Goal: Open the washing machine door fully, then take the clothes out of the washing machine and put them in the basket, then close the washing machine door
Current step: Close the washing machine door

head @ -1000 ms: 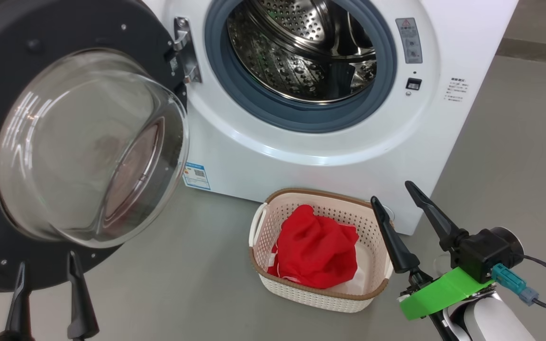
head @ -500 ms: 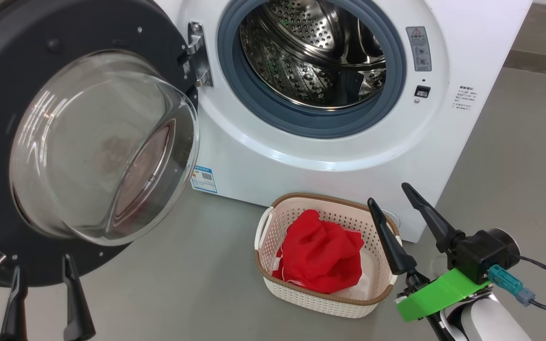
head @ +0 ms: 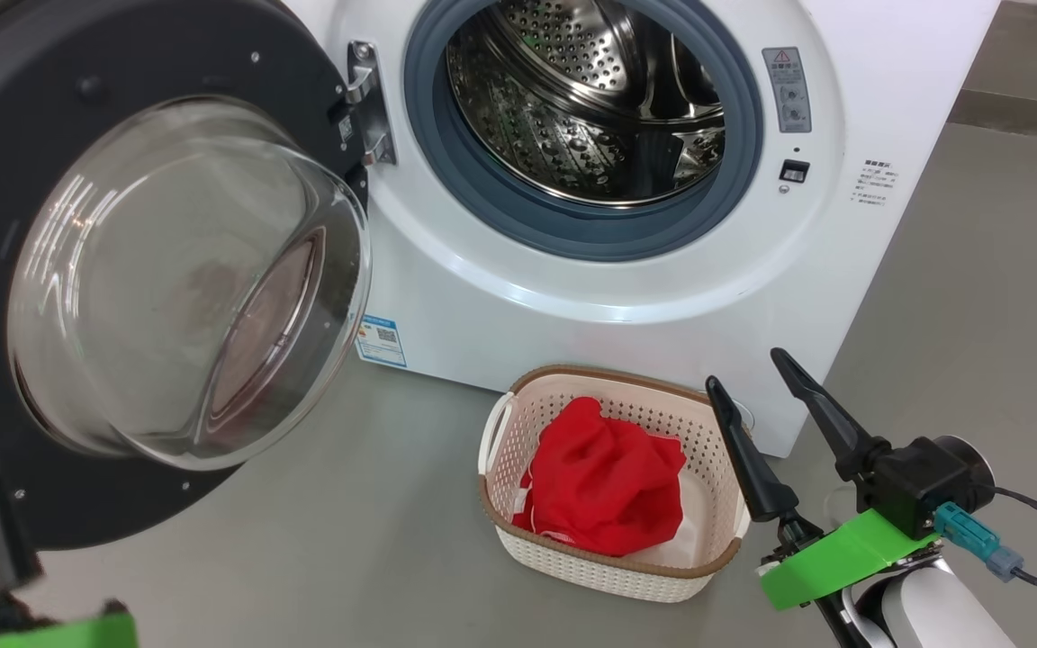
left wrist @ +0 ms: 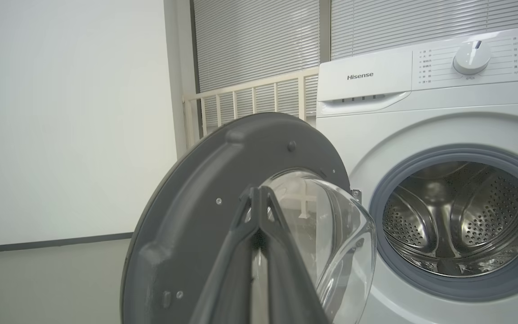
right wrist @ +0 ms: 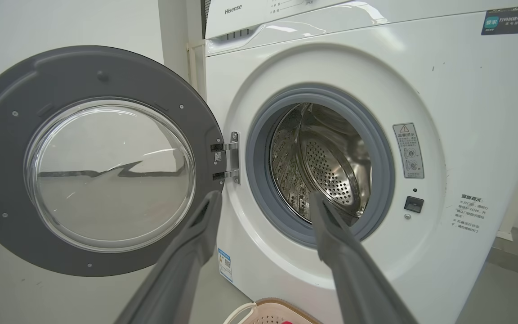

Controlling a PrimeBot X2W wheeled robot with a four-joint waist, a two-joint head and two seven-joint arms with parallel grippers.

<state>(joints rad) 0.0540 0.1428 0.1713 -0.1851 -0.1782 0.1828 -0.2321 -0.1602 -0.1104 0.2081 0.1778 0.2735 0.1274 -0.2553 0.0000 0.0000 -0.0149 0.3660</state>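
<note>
Left gripper (left wrist: 259,194) clenched on nothing, aimed at washing machine door (left wrist: 187,211), likely as blunt pusher for closing; right gripper (head: 746,371) splayed, empty, just beside basket (head: 608,372); red clothes (head: 604,490) inside basket; door stands wide open; steel drum (head: 563,117) looks empty

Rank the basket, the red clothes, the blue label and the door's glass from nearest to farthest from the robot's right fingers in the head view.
From the right fingers:
1. basket, just beside them, on their left.
2. clothes, inside the basket.
3. blue label, low on the washing machine front.
4. washing machine door glass, far left.
</note>
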